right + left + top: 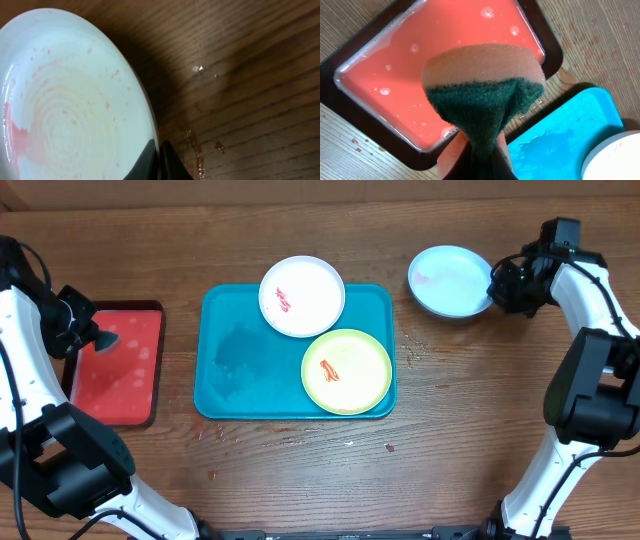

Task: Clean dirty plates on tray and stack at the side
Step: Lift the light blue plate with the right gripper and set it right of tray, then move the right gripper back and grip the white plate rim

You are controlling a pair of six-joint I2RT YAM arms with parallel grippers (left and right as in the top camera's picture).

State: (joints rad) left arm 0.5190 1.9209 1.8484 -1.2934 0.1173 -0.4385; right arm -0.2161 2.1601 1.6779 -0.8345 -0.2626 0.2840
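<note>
The teal tray (230, 370) lies mid-table. On it are the white plate (302, 295) at the back and the yellow-green plate (346, 370) at the front right, both with red smears. The light blue plate (450, 280) is off the tray at the back right; my right gripper (497, 288) is shut on its right rim, and it fills the left of the right wrist view (65, 100) with faint red smears. My left gripper (95, 338) is shut on an orange sponge with a green scrub face (482, 80), held over the red tray (460, 30).
The red tray with dark rim (120, 365) at the left holds soapy water. Small red drips spot the wood in front of the teal tray and near the light blue plate (219, 146). A teal tray corner (570, 135) shows wet in the left wrist view.
</note>
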